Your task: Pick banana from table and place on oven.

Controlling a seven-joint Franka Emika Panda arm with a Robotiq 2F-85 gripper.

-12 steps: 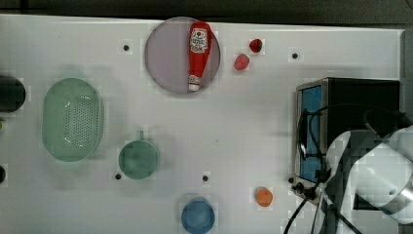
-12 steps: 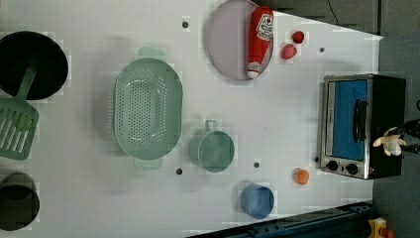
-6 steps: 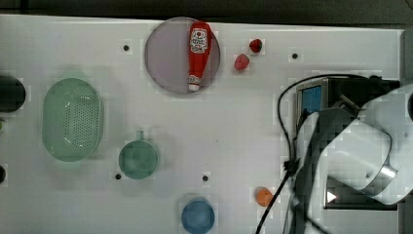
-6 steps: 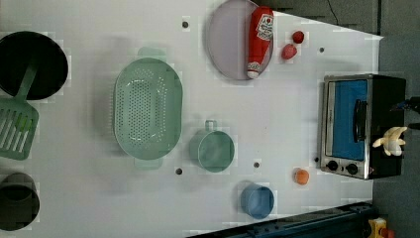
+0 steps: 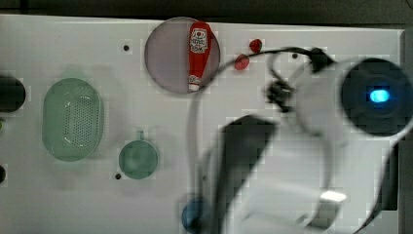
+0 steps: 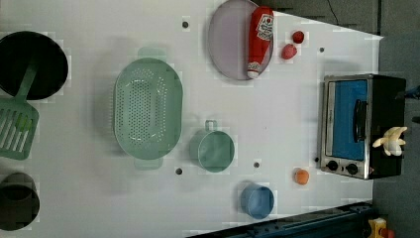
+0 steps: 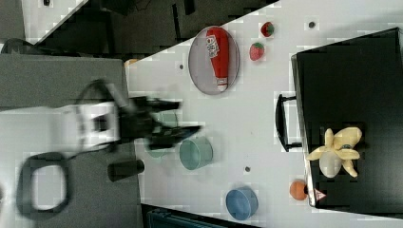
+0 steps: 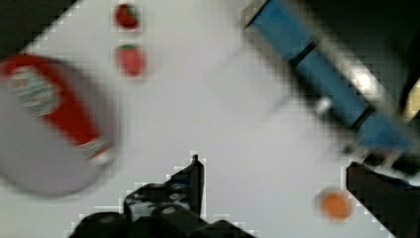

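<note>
Between my two black fingers (image 8: 190, 178) lie white table (image 8: 233, 124) and a small orange fruit: the jaws stand wide apart and released, gripping nothing, one finger near the middle of the wrist view and the other (image 8: 381, 191) at its edge. My gripper (image 8: 277, 181) hangs over open tabletop, the small orange fruit (image 8: 335, 205) just inside the far finger and the oven (image 8: 322, 69) beyond it, its blue glass door and metal handle facing me. Off to the other side sits the ketchup bottle (image 8: 47, 106) on its grey plate (image 8: 34, 163), with two red strawberries (image 8: 130, 59) past it.

The bottle's white label carries writing, but it is too small to read in any view; a small red-and-white triangle sticker (image 7: 319, 194) marks the oven's corner in the right view, also unreadable.

The banana (image 7: 338, 152) lies well apart from my fingers, on the oven's black top, peel strips splayed around a whitish end. The right view shows it from above in full; the left view catches it (image 6: 391, 140) at the oven's edge, beside the knobs. In the top view my white arm (image 5: 311, 146) covers the oven and the banana. The left view also shows a green colander (image 6: 147, 109), a green cup (image 6: 212, 150), a blue cup (image 6: 257, 200) and a green spatula (image 6: 18, 126) resting on a black pan (image 6: 34, 64).
</note>
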